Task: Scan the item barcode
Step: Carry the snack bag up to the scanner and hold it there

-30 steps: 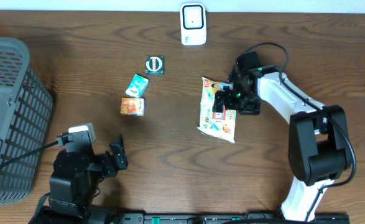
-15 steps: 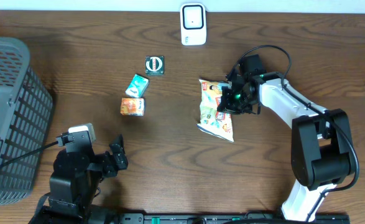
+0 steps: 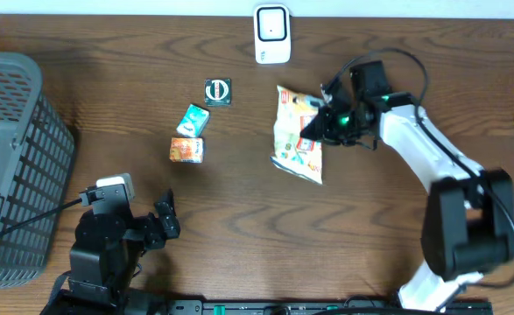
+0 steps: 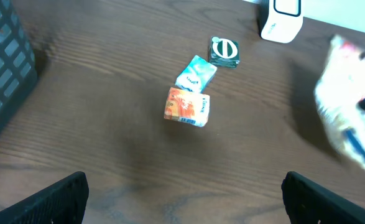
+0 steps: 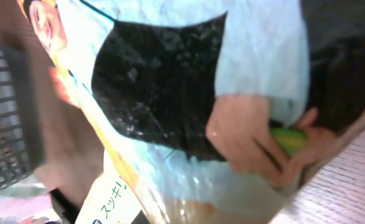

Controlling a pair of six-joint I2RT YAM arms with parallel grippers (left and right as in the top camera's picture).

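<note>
The right gripper [image 3: 320, 125] is clamped on the right edge of the snack bag [image 3: 293, 144], which sits right of centre, near the white scanner [image 3: 272, 33] at the far edge. The left gripper [image 3: 166, 219] gapes empty by the front edge, beside the basket [image 3: 16, 149]. Bare table [image 3: 239, 227] lies between them. The bag's print reads スッキリ.

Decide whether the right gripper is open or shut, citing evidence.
Shut on the snack bag: overhead, the right gripper pinches the bag's edge, and packaging fills its wrist view.
</note>
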